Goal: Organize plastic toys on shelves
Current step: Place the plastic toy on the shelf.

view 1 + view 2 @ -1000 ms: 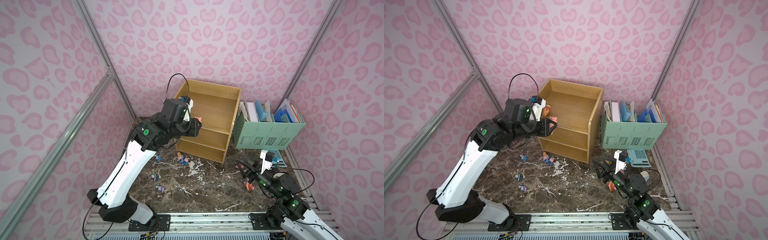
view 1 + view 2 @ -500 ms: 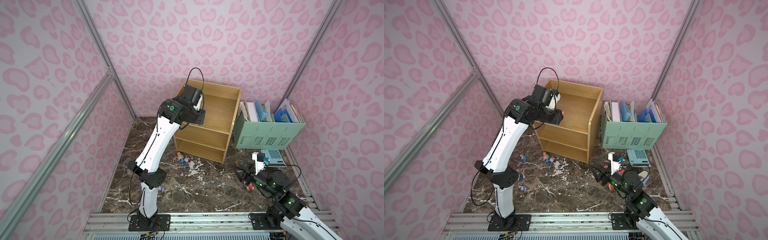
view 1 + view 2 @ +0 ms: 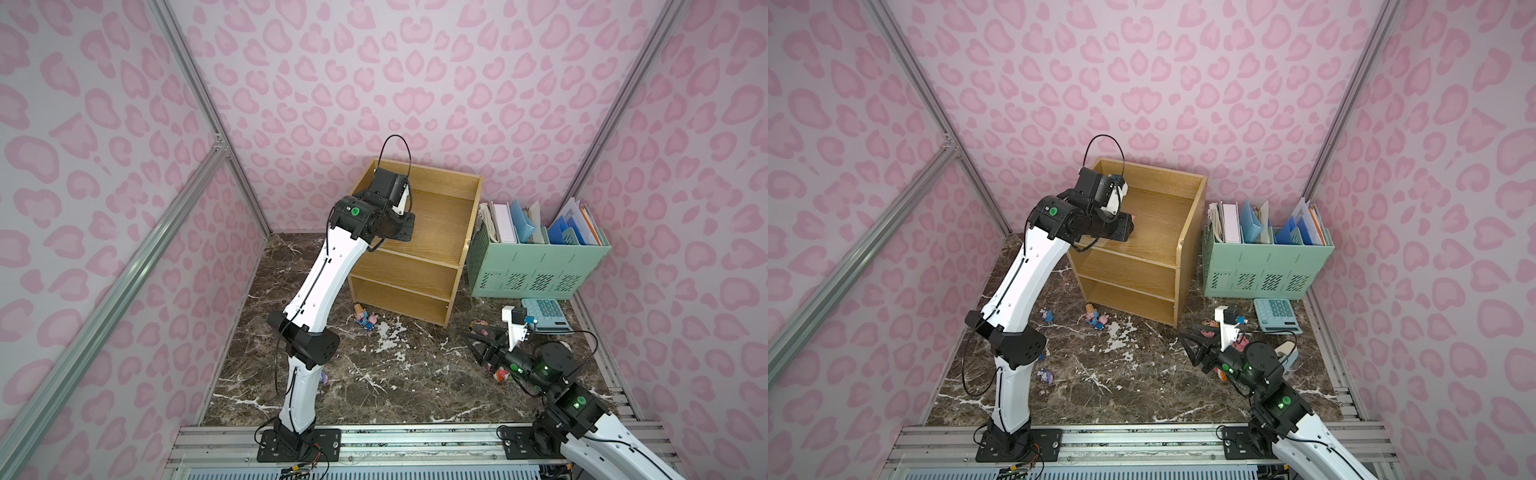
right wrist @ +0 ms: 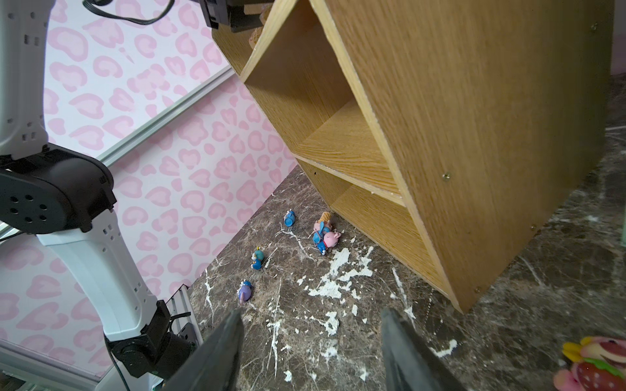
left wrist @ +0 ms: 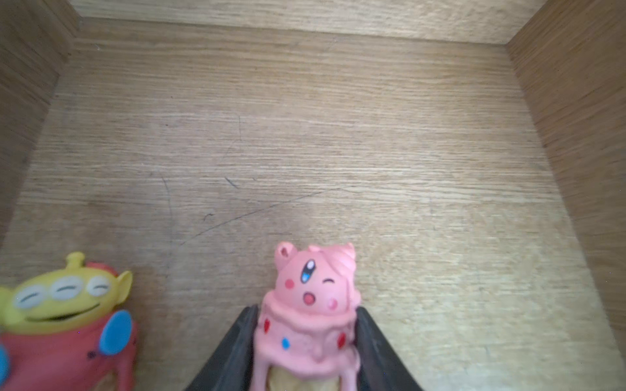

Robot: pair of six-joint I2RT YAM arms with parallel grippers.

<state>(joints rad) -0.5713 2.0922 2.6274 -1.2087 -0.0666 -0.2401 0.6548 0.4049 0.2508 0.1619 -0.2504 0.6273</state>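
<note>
The left gripper [image 5: 306, 308] clamps the pink ice-cream-cone figurine [image 5: 311, 291] between its jaws (within the wooden shelves [image 5: 305, 135], top tier); the right gripper [image 4: 311, 313] gapes, empty.

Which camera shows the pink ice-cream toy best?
The left wrist view: the toy is close up, face clear, between the left gripper's jaws. A top view shows only a pink speck; the right wrist view doesn't clearly show it.

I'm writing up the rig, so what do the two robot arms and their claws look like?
Left arm and right arm: glossy white shells, black joint housings, green dots on joints. A thin black cable loops over the left wrist. Left claw and right claw have black tapered fingers.
</note>
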